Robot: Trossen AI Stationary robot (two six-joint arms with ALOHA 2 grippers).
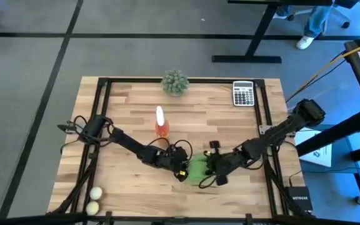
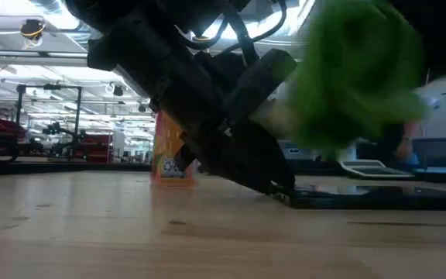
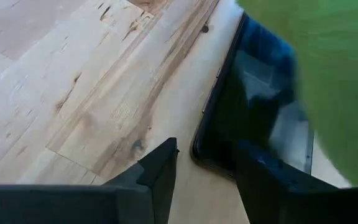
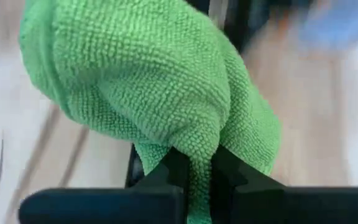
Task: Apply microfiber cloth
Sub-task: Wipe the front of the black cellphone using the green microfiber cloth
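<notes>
The bright green microfiber cloth [image 1: 197, 170] is bunched into a wad near the table's front middle, and my right gripper [image 1: 210, 170] is shut on it from the right. Under the wad lies a flat dark device with a glossy screen [image 3: 253, 106], flat on the wood. My left gripper [image 3: 207, 152] comes in from the left and stands open at the device's near corner, one finger over the wood and the other over the device's edge. In the low view the cloth [image 2: 355, 77] shows above the device [image 2: 378, 198]. My right gripper pinches a gathered fold of the cloth [image 4: 197, 163] between its two fingers; several layers bulge out beyond the fingertips as a rounded wad. The wad hangs over the dark device; I cannot tell whether it touches the screen. My left gripper's finger [image 3: 272, 177] lies over the device's corner; I cannot tell whether it touches.
An orange spray bottle [image 1: 161, 123] stands upright behind the left gripper. A grey-green fuzzy plant ball [image 1: 175, 81] and a calculator [image 1: 243, 94] sit at the far edge. Two pale balls [image 1: 94, 200] lie at the near left corner. A person's legs [image 1: 311, 25] show beyond the table.
</notes>
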